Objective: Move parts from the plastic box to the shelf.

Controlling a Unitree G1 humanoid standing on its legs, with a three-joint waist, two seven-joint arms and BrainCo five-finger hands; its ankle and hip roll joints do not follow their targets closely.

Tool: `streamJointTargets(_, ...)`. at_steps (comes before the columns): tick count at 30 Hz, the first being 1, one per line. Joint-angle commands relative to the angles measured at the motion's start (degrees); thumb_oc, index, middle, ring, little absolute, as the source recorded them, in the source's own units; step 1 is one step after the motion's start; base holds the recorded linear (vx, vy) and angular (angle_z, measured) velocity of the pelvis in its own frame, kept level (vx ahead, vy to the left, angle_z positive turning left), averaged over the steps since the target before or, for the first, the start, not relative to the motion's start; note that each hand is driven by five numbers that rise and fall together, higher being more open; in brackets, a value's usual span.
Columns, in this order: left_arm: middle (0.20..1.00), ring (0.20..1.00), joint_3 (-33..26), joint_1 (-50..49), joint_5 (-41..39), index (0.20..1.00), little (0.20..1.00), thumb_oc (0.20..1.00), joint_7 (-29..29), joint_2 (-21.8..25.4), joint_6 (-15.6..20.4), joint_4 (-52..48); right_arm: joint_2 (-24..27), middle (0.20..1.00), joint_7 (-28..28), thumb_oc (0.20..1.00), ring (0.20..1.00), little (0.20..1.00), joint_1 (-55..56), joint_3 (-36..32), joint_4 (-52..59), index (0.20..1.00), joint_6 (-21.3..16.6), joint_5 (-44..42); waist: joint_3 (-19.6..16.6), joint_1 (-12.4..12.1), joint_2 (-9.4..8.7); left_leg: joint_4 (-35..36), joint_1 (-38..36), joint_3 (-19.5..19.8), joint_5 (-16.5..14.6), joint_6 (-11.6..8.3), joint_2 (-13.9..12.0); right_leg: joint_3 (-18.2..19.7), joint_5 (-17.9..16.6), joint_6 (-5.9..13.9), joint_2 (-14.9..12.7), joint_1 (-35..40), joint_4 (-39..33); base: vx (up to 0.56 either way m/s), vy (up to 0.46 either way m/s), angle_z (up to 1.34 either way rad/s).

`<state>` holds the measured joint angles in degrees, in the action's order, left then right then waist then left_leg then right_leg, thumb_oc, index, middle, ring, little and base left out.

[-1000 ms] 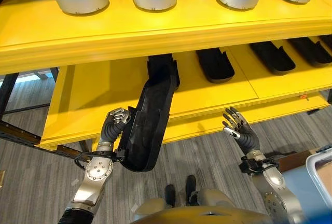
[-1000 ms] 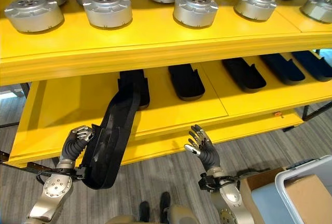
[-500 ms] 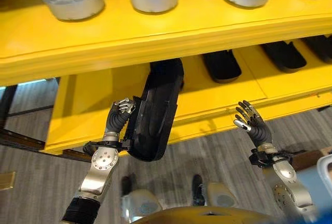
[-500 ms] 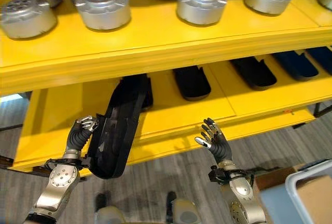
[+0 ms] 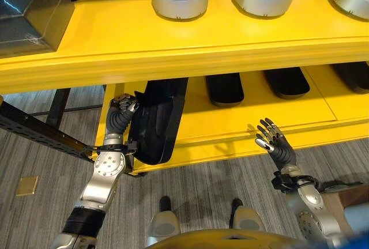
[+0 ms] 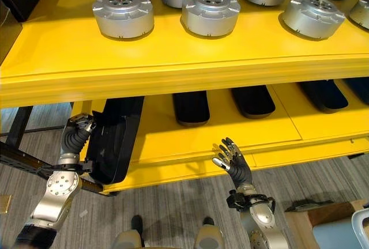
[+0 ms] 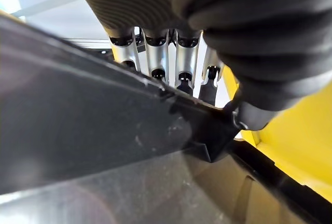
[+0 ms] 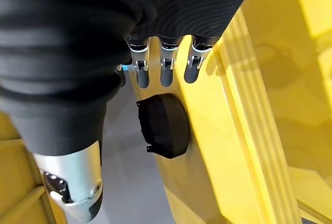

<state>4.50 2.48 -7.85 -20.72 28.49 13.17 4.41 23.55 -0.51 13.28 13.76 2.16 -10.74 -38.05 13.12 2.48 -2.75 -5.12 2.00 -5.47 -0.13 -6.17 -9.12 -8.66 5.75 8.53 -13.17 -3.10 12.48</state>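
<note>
Long black plastic shell part [image 5: 158, 123] gripped at edge by curled left hand [image 5: 119, 115], angled onto lower yellow shelf [image 5: 242, 123] beside matching parts; right hand [image 5: 275, 143] held spread, free

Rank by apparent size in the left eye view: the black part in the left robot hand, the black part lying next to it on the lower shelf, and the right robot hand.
1. Held black part, largest.
2. Right robot hand, nearer the camera.
3. Black part on the lower shelf, smallest.

The long black part [image 5: 158, 119] looks like moulded plastic — matt, faintly scuffed. The shelf [image 5: 173, 47] is smooth painted yellow with a soft sheen; the round housings [image 6: 123, 14] on it are satin-grey metal — machined.
</note>
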Motion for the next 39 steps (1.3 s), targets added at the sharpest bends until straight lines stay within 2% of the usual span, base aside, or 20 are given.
streamJointTargets(1, 0.200, 0.200, -1.02, 6.35, 1.50, 0.200, 0.200, 0.200, -3.19, 1.94, 3.66, 0.20, 1.04, 1.000, 0.77, 1.000, 1.000, 1.000, -0.71, -0.25, 4.10, 1.000, -2.38, -0.63, -0.10, 0.75, -1.47, -7.64, 3.66, -0.51, -2.64, -0.72, -3.32, 0.88, -3.55, 1.12, -1.11, -0.42, -0.77, 0.00, 0.036, 0.02)
streamJointTargets(10, 0.200, 0.200, 2.44, 18.82, 2.07, 0.200, 0.200, 0.200, -8.78, 2.54, 0.80, 13.05, 1.58, 1.000, 1.12, 1.000, 1.000, 1.000, -2.40, 1.99, 3.81, 1.000, -2.13, -1.21, 1.37, 1.79, -3.17, -10.70, 7.26, 0.15, -2.91, -1.30, -3.77, 1.21, -3.67, 0.93, -0.65, -2.21, 0.35, -0.02, -0.004, 0.01)
streamJointTargets(20, 0.200, 0.200, 3.95, 30.98, 1.36, 0.200, 0.200, 0.200, -12.74, 8.84, -2.20, 25.47, 2.08, 1.000, 1.18, 1.000, 1.000, 1.000, -3.12, 4.38, 3.85, 1.000, -2.45, -1.20, 3.89, 2.88, -3.59, -13.73, 11.70, 1.48, -2.61, -2.14, -5.66, 2.15, -3.48, 0.32, 1.39, -7.44, 3.91, -0.06, -0.031, -0.02)
streamJointTargets(29, 0.200, 0.200, 5.60, 38.36, -2.65, 0.200, 0.200, 0.200, -13.56, 12.29, -2.62, 33.35, 2.82, 1.000, 1.29, 1.000, 1.000, 1.000, -3.57, 6.03, 3.34, 1.000, -2.76, -1.41, 4.19, 3.46, -3.38, -15.45, 14.68, 2.81, -2.48, -2.66, -6.87, 2.68, -3.03, 0.00, 2.57, -11.15, 6.58, -0.03, -0.037, 0.00)
streamJointTargets(32, 0.200, 0.200, 7.02, 42.04, -3.27, 0.200, 0.200, 0.200, -13.54, 14.38, -3.34, 37.15, 3.33, 1.000, 1.58, 1.000, 1.000, 1.000, -3.60, 6.39, 3.42, 1.000, -2.96, -1.41, 4.25, 3.61, -3.51, -16.15, 16.13, 3.44, -2.35, -2.77, -7.42, 2.61, -2.81, -0.11, 3.02, -12.34, 7.27, -0.02, -0.052, -0.04)
streamJointTargets(39, 0.200, 0.200, 10.25, 49.85, -5.82, 0.200, 0.200, 0.200, -13.10, 16.10, -3.99, 44.50, 4.21, 1.000, 1.90, 1.000, 1.000, 1.000, -4.37, 7.30, 3.26, 1.000, -3.29, -1.86, 4.59, 4.24, -3.13, -18.43, 19.45, 4.36, -2.62, -2.77, -7.93, 2.24, -2.20, -0.23, 3.24, -15.71, 10.17, -0.03, -0.021, 0.01)
